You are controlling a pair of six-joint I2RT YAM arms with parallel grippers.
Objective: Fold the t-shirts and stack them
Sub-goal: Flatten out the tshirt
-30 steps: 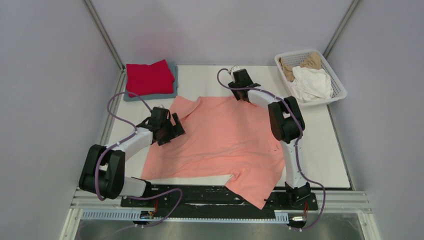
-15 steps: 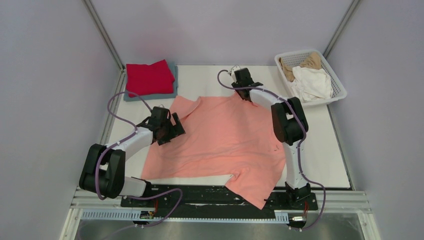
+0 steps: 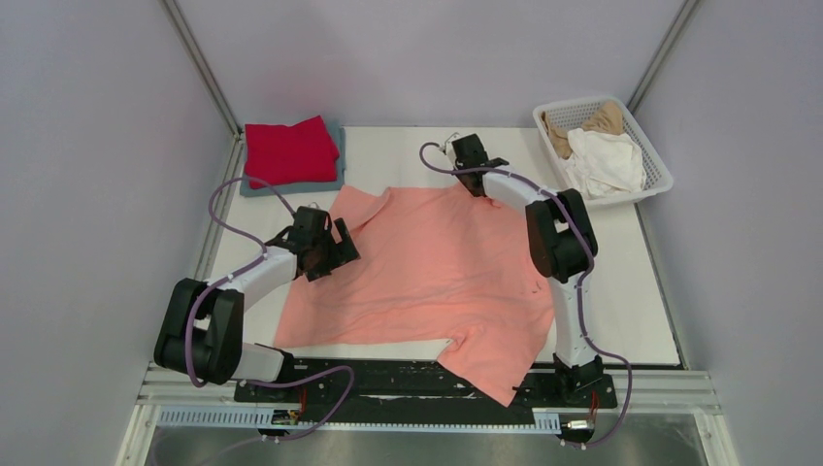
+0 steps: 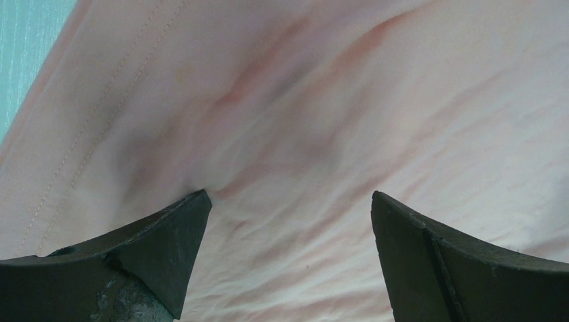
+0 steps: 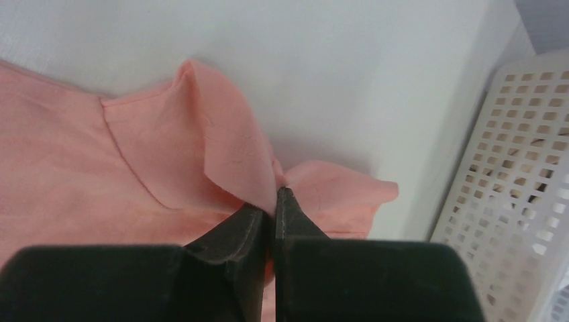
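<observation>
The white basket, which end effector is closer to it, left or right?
Right. The right end effector pinches a far corner of the pink shirt, just left of the basket. The left end effector is open over the shirt's opposite side, well away across the table.

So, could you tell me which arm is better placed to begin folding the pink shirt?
Right: the right claw is shut on the far edge of the salmon-pink shirt, while the left claw stands open.
</observation>
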